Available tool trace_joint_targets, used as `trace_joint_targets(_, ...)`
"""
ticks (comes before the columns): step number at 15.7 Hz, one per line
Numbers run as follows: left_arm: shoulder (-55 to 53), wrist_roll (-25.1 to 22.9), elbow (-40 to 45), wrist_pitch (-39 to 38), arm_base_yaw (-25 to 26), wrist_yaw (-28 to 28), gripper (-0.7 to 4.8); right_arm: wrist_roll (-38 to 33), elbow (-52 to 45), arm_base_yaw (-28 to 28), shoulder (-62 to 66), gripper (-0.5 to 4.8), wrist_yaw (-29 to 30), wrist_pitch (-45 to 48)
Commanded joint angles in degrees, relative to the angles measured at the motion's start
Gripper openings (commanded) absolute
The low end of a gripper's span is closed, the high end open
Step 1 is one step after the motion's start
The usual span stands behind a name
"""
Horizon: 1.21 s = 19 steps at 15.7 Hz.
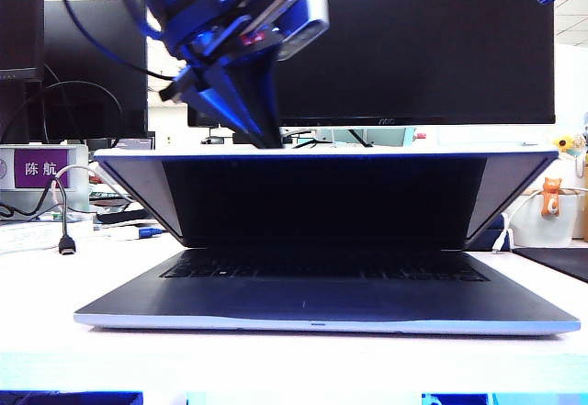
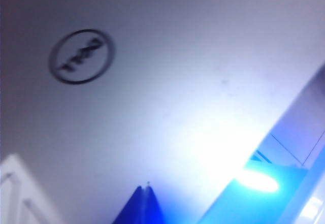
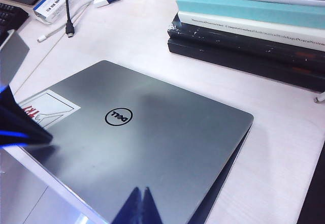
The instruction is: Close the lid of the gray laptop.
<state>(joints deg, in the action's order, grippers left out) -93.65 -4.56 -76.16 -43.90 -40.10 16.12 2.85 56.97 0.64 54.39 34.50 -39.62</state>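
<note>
We see one gray laptop (image 1: 322, 309) at the front of the white table (image 1: 37, 267), and its lid (image 1: 322, 154) is tipped far forward over the keyboard (image 1: 322, 267), most of the way down but not shut. A dark wedge of space remains between screen and keys, so we judge the last stretch of pressing is what is left.

The left gripper (image 1: 266, 139) is planted on the outer face of the lid, toward the laptop's left half as the exterior camera shows it. Its fingers appear pressed together into one point, and they pinch nothing. From the left wrist, the same tips (image 2: 147, 203) sit against the lid (image 2: 167, 97) a little away from the round logo (image 2: 81, 56).

The right gripper (image 3: 142, 206) hangs above the laptop, off the lid (image 3: 152, 142), its fingertips meeting and empty.

Around the laptop we count several black monitors (image 1: 386, 47) behind it, one stack of books (image 3: 249, 36) near its rear edge, and one red-white sticker (image 3: 43, 107) on the lid.
</note>
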Motion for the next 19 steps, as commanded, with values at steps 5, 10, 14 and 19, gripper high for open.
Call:
trace_joint_targets(5, 0.1, 4.0, 5.8, 6.7, -2.6, 0.4, -0.06, 0.2, 0.1, 0.0, -0.1, -0.05, 0.2, 0.4)
trace_joint_targets(10, 12.6, 6.5, 15.8, 18.2, -10.2, -22.7, -0.06, 0.7, -0.1, 0.1, -0.2, -0.05, 0.2, -0.5)
trace_joint_targets(14, 32.4, 1.4, 22.2, 23.0, -7.7, -31.3, -0.06, 0.9, -0.2, 0.1, -0.3, -0.05, 0.2, -0.8)
trace_joint_targets(19, 53.8, 0.2, 34.0, 25.3, 9.6, -22.0, -0.06, 0.8, -0.7, 0.1, -3.2, -0.05, 0.2, 2.7)
